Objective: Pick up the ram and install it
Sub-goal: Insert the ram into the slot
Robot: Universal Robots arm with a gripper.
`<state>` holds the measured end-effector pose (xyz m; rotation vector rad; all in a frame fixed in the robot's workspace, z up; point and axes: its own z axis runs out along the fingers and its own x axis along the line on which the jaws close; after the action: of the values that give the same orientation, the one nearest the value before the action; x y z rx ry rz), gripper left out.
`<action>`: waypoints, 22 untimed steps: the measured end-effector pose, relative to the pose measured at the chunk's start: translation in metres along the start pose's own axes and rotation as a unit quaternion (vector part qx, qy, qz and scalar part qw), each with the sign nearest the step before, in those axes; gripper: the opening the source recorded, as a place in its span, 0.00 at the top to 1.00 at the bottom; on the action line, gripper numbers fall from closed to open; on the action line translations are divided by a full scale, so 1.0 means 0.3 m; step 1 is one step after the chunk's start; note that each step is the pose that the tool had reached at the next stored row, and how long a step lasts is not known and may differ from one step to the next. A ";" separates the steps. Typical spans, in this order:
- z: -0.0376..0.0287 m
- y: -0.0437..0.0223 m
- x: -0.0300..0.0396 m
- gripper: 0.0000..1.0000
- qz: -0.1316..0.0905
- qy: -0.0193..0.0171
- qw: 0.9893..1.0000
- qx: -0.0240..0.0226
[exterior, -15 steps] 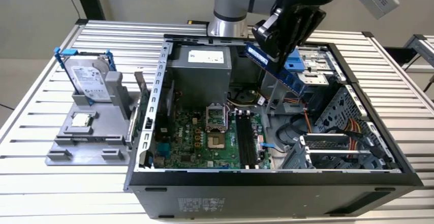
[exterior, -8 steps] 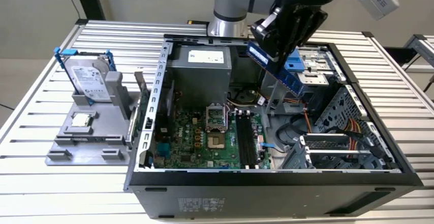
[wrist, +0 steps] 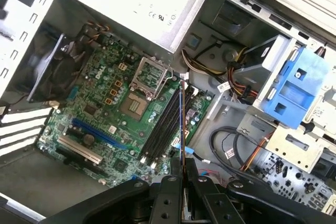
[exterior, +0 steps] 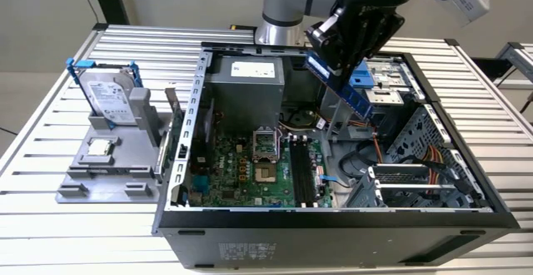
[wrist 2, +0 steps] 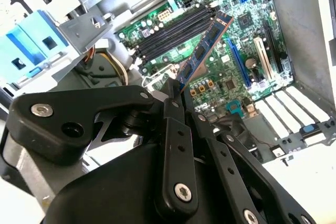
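Black gripper (exterior: 335, 67) grasped thin blue-green ram stick (exterior: 353, 96) above long black motherboard slots (exterior: 301, 172); carrying stage, apparently; seating demanded exact slot alignment

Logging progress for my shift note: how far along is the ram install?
Picked up: the ram is clamped in the gripper. In hand: it hangs tilted above the open case, over the motherboard. Left: seating it; the black memory slots sit empty.
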<state>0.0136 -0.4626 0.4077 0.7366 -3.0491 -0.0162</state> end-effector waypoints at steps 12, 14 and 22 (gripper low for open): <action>0.000 0.000 0.000 1.00 0.048 -0.001 0.999 0.000; 0.000 0.000 0.000 1.00 0.056 -0.001 0.998 0.000; 0.000 0.000 0.000 1.00 0.085 -0.001 0.996 0.000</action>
<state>0.0136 -0.4626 0.4077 0.4736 -3.1016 -0.0168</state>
